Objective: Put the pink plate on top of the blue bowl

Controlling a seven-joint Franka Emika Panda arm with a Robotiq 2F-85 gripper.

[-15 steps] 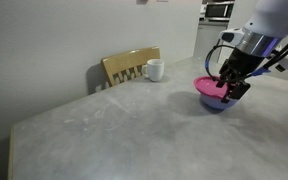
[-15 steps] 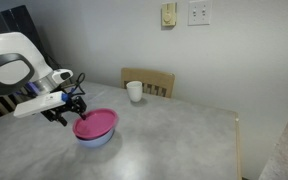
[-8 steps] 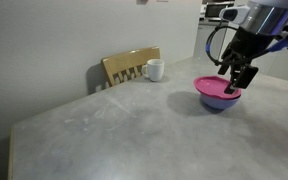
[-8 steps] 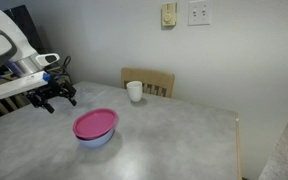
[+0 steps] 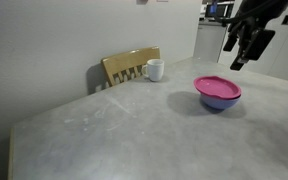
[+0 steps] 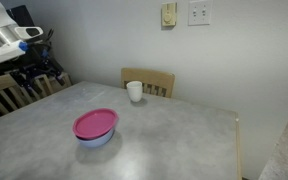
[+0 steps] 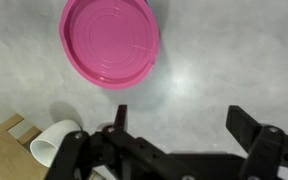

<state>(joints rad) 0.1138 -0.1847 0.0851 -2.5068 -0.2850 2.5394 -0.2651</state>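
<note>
The pink plate (image 5: 217, 86) lies on top of the blue bowl (image 5: 217, 100) on the grey table; both show in both exterior views, plate (image 6: 95, 123) over bowl (image 6: 96, 138). In the wrist view the plate (image 7: 111, 42) fills the top, and the bowl under it is hidden. My gripper (image 5: 246, 48) is open and empty, raised well above the table and off to the side of the bowl. It also shows in an exterior view (image 6: 39, 75) and in the wrist view (image 7: 182, 125).
A white mug (image 5: 155, 69) stands near the table's far edge, in front of a wooden chair back (image 5: 130, 66); the mug also shows in the wrist view (image 7: 52, 142). Another wooden chair (image 6: 6, 93) stands beside the table under the arm.
My gripper has let go of the plate, which now rests on the bowl, and has risen up and away from it. The plate and bowl stay put.
</note>
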